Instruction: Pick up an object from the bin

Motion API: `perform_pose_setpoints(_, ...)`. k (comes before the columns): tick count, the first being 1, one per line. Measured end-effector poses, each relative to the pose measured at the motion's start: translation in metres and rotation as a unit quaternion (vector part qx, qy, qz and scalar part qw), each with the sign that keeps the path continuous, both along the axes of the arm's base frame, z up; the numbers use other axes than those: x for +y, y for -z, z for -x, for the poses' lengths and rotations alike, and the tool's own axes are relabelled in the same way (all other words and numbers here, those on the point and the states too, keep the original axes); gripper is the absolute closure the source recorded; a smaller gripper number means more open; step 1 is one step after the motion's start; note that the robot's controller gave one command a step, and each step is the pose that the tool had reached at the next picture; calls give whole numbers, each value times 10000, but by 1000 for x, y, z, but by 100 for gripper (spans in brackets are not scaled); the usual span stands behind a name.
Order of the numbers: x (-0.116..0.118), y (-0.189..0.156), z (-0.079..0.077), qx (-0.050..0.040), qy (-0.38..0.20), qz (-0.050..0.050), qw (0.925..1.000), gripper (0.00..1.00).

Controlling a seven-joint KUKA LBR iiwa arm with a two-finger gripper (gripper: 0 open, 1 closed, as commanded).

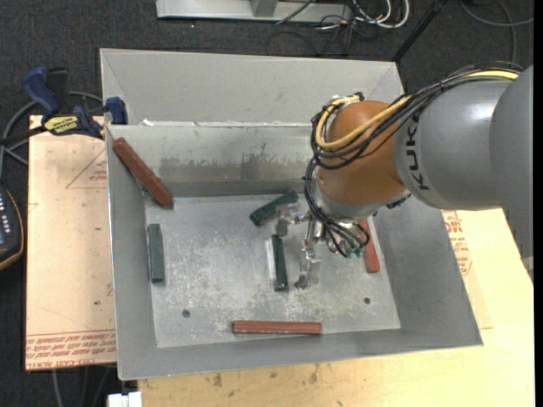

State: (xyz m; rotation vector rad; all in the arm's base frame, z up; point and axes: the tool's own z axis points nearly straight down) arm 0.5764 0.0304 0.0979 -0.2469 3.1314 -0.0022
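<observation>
Six slim bars (277, 328) lie in the grey metal bin (204, 287). Tool (304, 270) hangs approx mid-bin, just beside a long dark-green rect. bar (278, 265). Open or closed: can't tell.

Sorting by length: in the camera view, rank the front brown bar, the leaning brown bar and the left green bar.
1. The front brown bar and the leaning brown bar look alike, and the lean makes ranking them unsure.
2. The left green bar is the shortest.

Grey bin (212, 265), dark green bar at left (155, 253), reddish-brown bar at front (277, 328), orange wrist cover (361, 164), silver-grey arm (475, 142)
</observation>
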Motion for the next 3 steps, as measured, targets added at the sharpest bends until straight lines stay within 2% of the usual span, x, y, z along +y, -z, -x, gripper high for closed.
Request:
perform_pose_setpoints(1,33,28,-17,-8,-2758,-17,9612,0)
perform_pose_setpoints(2,32,27,-18,-13,-2747,-15,9615,100)
perform_pose_setpoints(3,84,-107,-24,-60,-2755,-12,9613,100)
